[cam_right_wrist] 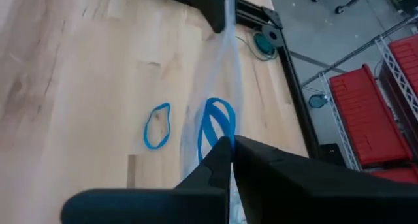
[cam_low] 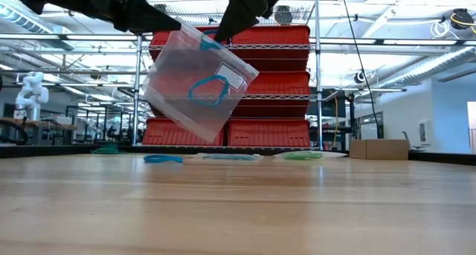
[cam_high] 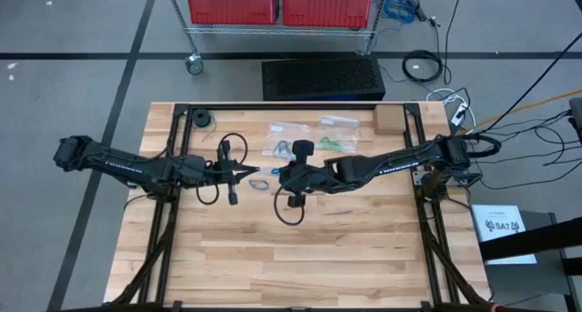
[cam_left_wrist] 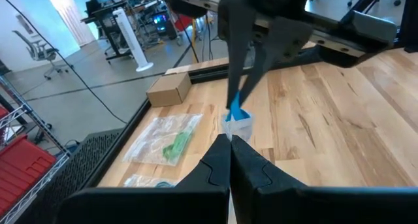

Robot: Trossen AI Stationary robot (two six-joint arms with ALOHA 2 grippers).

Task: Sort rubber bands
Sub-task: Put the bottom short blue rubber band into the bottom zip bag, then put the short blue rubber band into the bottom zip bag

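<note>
A clear plastic bag (cam_low: 195, 80) hangs tilted above the table, stretched between my two grippers, with a blue rubber band (cam_low: 208, 90) inside it. My left gripper (cam_low: 181, 30) is shut on one upper corner and my right gripper (cam_low: 219, 36) on the middle of the top edge. In the right wrist view the band in the bag (cam_right_wrist: 217, 123) shows just past my own shut fingers (cam_right_wrist: 230, 144). Another blue rubber band (cam_right_wrist: 157, 126) lies flat on the wood below. Green rubber bands (cam_high: 332, 144) lie farther back. My left gripper pinches the bag's top edge at its higher corner (cam_low: 184, 34) between its two shut fingers, coming nearly level from the table's left. The bag hangs below, clear of the table. My right gripper pinches the same top edge partway along, slanting down from the right. A bit of blue shows at its fingertips (cam_left_wrist: 235, 106); band or bag edge, I cannot tell. The bag is lifted clear.
Two more clear bags (cam_high: 286, 128) lie on the far half of the table, one holding green bands (cam_left_wrist: 175, 144). A cardboard box (cam_high: 388, 119) stands at the far right and a dark green roll (cam_high: 200, 121) at the far left. The near half is bare wood (cam_high: 300, 257).
</note>
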